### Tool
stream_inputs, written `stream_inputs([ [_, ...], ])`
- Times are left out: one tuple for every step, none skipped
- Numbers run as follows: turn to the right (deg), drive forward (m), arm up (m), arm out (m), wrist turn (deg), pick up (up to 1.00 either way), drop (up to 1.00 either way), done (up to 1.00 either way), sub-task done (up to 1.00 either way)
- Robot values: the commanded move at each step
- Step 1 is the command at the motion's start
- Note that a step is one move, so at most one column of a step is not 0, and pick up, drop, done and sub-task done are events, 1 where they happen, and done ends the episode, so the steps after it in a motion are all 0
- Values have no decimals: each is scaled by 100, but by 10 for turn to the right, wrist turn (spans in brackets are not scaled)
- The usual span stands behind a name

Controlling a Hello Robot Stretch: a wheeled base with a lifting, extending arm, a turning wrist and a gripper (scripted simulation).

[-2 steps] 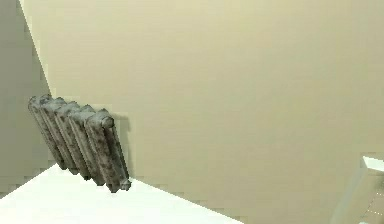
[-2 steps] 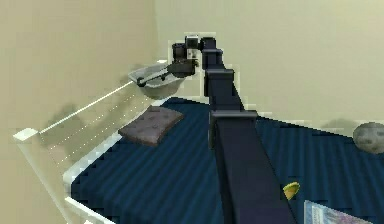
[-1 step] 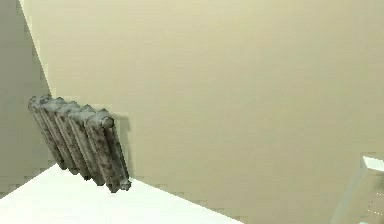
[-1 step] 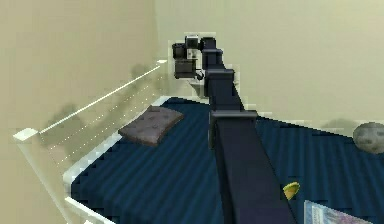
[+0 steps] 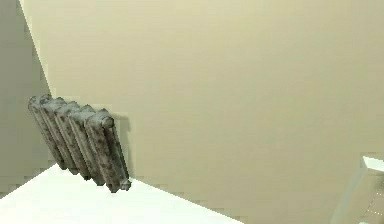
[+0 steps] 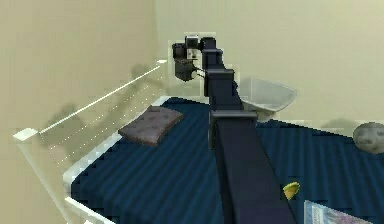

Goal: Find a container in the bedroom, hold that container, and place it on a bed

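The arm (image 6: pixel 235 130) reaches out over the navy bed (image 6: pixel 150 165), its gripper (image 6: pixel 183 66) at the top centre of the arm side view; how wide the claw stands I cannot tell, nor whether it has hold of anything; a pale, bowl-like container (image 6: pixel 268 95) sits just right of the arm, seemingly resting on the bed by the wall; so the placing step looks about finished, I'd say; next would be drawing the arm back without nudging that container or the grey pillow (image 6: pixel 152 123) at centre left.
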Motion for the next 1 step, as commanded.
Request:
stream_inputs([
  [0,0,0,0,120,0,0,0,0],
])
